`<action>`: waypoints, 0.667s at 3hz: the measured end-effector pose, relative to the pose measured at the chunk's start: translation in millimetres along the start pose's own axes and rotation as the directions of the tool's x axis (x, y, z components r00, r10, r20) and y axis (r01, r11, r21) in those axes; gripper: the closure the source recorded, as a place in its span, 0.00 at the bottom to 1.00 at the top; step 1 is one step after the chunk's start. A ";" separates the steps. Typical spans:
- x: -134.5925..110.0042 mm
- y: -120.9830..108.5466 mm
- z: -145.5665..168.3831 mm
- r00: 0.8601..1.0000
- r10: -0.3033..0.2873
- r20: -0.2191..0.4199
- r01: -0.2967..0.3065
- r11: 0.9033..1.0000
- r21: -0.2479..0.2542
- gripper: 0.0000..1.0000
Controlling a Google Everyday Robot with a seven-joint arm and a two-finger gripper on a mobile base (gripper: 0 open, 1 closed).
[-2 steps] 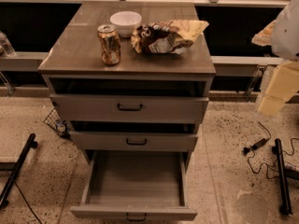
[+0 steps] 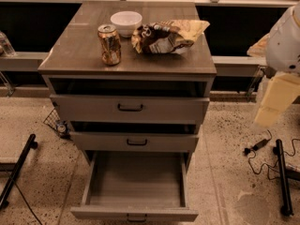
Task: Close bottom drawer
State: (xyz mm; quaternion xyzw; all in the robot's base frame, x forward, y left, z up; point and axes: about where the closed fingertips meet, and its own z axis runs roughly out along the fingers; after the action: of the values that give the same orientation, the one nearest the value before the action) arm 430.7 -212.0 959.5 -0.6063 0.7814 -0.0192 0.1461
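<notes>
Camera view: bottom drawer [image 2: 135, 186] stays pulled out; tool [image 2: 274, 102] at right, grip state unclear.

Arm: my white, rounded, smooth-shelled arm segment [image 2: 287, 35] sits at the far right of the camera view, in the upper half, partly cut off by the edge.

Gripper: my pale cream, blocky gripper [image 2: 269, 108] hangs below that segment, angled downward and slightly to the left, its lower end pointing toward the floor. It is in the air, touching nothing. My other gripper finger is also in view, left of the white segment.
</notes>
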 end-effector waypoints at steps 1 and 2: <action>18.5 27.6 46.3 1.000 0.025 0.014 -0.024 0.999 -0.041 0.00; 47.8 62.7 106.0 0.990 0.130 0.054 -0.125 0.989 -0.084 0.00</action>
State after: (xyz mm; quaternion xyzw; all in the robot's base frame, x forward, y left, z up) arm 387.8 -225.4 835.3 -0.5609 0.8140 0.0397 0.1455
